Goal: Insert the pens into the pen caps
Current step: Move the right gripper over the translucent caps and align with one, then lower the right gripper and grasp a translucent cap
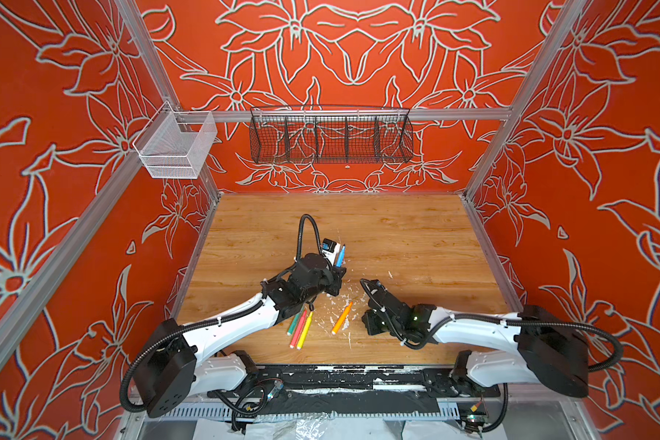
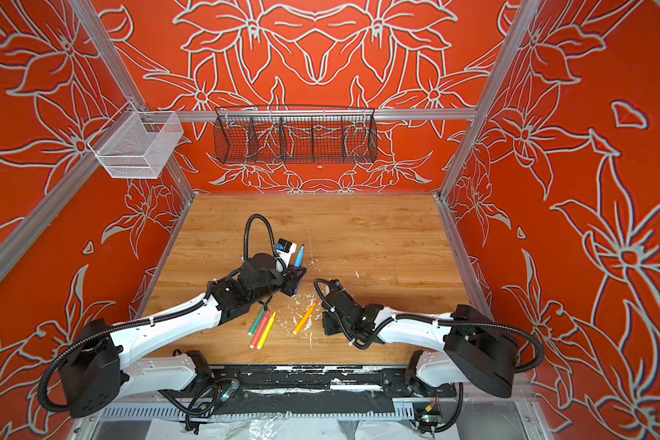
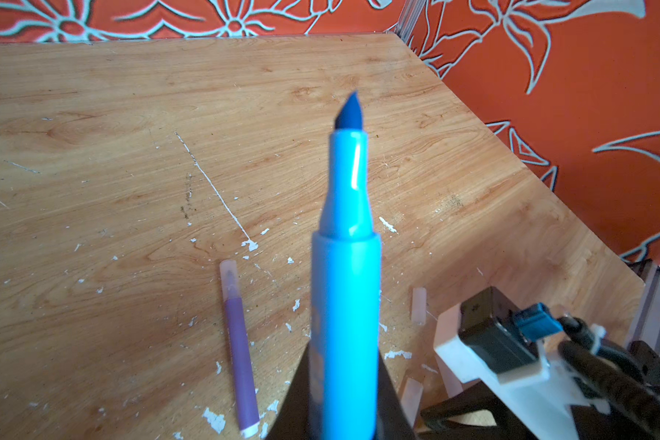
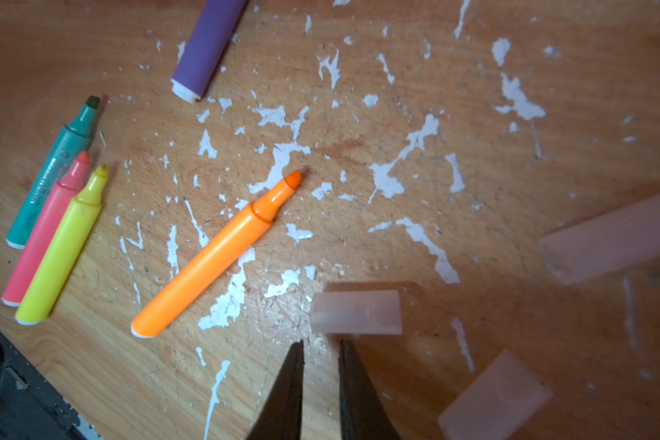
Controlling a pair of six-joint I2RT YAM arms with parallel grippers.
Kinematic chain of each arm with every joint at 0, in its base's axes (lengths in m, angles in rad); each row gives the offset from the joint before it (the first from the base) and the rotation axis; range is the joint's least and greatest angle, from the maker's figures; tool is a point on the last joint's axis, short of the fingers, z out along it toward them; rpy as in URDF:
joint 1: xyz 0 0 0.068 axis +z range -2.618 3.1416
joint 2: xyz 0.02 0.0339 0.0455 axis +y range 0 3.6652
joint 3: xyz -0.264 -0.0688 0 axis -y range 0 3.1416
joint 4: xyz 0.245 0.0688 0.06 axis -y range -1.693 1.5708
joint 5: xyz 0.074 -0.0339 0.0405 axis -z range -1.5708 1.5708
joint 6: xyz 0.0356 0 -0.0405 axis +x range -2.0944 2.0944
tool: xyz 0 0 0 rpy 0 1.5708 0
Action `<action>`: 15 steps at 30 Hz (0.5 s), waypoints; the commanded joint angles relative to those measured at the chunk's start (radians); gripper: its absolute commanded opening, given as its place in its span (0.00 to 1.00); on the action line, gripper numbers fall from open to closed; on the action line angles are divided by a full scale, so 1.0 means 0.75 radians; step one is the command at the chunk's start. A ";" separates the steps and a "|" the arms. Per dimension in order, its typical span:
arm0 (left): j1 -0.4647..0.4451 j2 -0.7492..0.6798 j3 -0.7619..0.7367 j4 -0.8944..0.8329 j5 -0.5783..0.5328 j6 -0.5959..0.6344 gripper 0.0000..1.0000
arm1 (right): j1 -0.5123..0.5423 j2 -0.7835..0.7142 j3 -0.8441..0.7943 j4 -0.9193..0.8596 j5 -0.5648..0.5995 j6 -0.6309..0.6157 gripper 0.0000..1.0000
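Left gripper (image 1: pixel 339 271): clamped on the blue pen (image 3: pixel 345 289), bare tip up.
Right gripper (image 4: pixel 321 354): jaws almost together, nothing between them. A clear cap (image 4: pixel 356 312) lies just ahead of it, the orange pen (image 4: pixel 214 255) near.
Purple pen (image 3: pixel 241 362): on the table (image 3: pixel 92 152) beneath the left gripper, tip inside a second cap (image 3: pixel 229 280).
Wire basket (image 1: pixel 330 139) and mesh basket (image 1: pixel 176 146): wall-hung, well apart from both grippers.

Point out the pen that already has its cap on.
The purple pen: a clear cap covers its tip; the green, pink, yellow, orange and blue pens show bare tips.
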 commanded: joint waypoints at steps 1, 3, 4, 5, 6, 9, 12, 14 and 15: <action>-0.002 -0.023 -0.005 0.034 -0.011 0.018 0.00 | 0.007 0.046 0.063 -0.004 0.082 -0.010 0.20; -0.002 -0.025 -0.005 0.032 -0.011 0.018 0.00 | 0.007 0.077 0.090 -0.016 0.096 -0.017 0.20; -0.002 -0.026 -0.006 0.032 -0.011 0.018 0.00 | 0.007 0.093 0.103 -0.016 0.098 -0.022 0.20; -0.002 -0.029 -0.007 0.032 -0.011 0.019 0.00 | 0.007 0.104 0.115 -0.017 0.097 -0.028 0.20; -0.001 -0.030 -0.006 0.032 -0.013 0.020 0.00 | 0.007 0.114 0.131 -0.025 0.098 -0.041 0.20; -0.002 -0.030 -0.009 0.034 -0.013 0.020 0.00 | 0.007 0.117 0.170 -0.058 0.126 -0.086 0.20; -0.002 -0.033 -0.009 0.034 -0.013 0.020 0.00 | 0.007 0.088 0.186 -0.077 0.157 -0.138 0.28; -0.002 -0.035 -0.009 0.034 -0.013 0.020 0.00 | 0.007 0.075 0.189 -0.079 0.177 -0.166 0.38; -0.002 -0.036 -0.009 0.034 -0.015 0.020 0.00 | 0.007 0.074 0.189 -0.078 0.186 -0.187 0.42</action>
